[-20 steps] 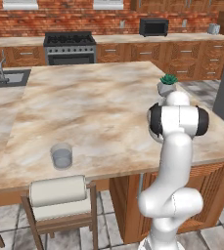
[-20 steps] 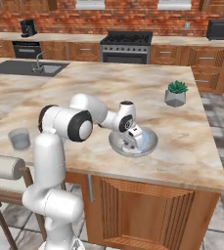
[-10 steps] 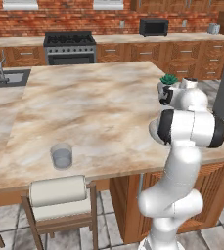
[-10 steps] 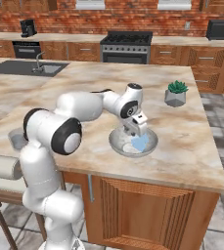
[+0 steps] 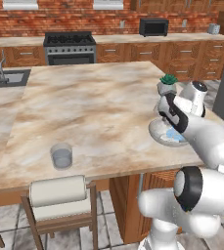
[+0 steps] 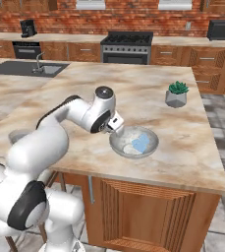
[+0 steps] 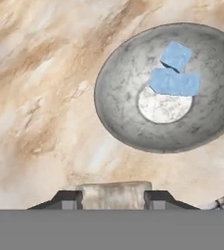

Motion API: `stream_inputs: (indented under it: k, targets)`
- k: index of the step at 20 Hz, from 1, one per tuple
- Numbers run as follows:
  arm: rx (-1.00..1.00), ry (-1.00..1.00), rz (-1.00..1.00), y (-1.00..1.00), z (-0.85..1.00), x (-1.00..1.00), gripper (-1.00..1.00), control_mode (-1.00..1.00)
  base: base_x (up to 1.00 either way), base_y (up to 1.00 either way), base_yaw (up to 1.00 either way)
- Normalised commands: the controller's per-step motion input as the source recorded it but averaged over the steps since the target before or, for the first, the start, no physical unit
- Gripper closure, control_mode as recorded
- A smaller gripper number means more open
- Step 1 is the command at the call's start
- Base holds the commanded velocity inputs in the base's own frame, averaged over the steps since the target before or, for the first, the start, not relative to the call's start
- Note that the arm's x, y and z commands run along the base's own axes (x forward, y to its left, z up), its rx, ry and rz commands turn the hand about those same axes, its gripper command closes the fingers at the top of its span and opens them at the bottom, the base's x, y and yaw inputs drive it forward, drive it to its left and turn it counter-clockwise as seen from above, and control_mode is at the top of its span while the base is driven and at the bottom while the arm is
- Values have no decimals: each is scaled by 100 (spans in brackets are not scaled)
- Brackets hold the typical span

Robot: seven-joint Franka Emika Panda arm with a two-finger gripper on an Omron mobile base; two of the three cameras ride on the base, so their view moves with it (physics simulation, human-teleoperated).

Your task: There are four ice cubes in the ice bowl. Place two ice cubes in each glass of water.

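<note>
Your gripper (image 7: 113,197) has swung in over the counter just beside the ice bowl (image 7: 118,117), jaws closed on an ice cube; other ice cubes (image 7: 174,73) remain clustered inside.

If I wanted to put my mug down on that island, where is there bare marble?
The widest bare marble lies between the clear glass of water near the stool-side edge and the shallow grey ice bowl, running back toward the stove. It is crowded at the bowl's corner: the blue ice cubes, the small potted plant and the robot's fingers gather there.
</note>
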Motion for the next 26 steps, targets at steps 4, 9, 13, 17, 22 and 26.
stream_inputs:
  k: [4, 9, 13, 17, 22, 26]
  targets:
    - [-7, -18, 20, 100, 74, -84, 100, -100, 0, 0, 0]
    - [-20, 6, 40, 100, 100, -9, 100, -100, 0, 0, 0]
    - [-24, 8, 44, 98, 87, 0, 100, -100, 0, 0, 0]
    - [-19, 4, 37, 99, 31, 11, 100, -100, 0, 0, 0]
    - [-9, 12, 19, 100, 0, 11, 100, -100, 0, 0, 0]
    - [-19, 20, 2, 100, -27, 0, 100, -100, 0, 0, 0]
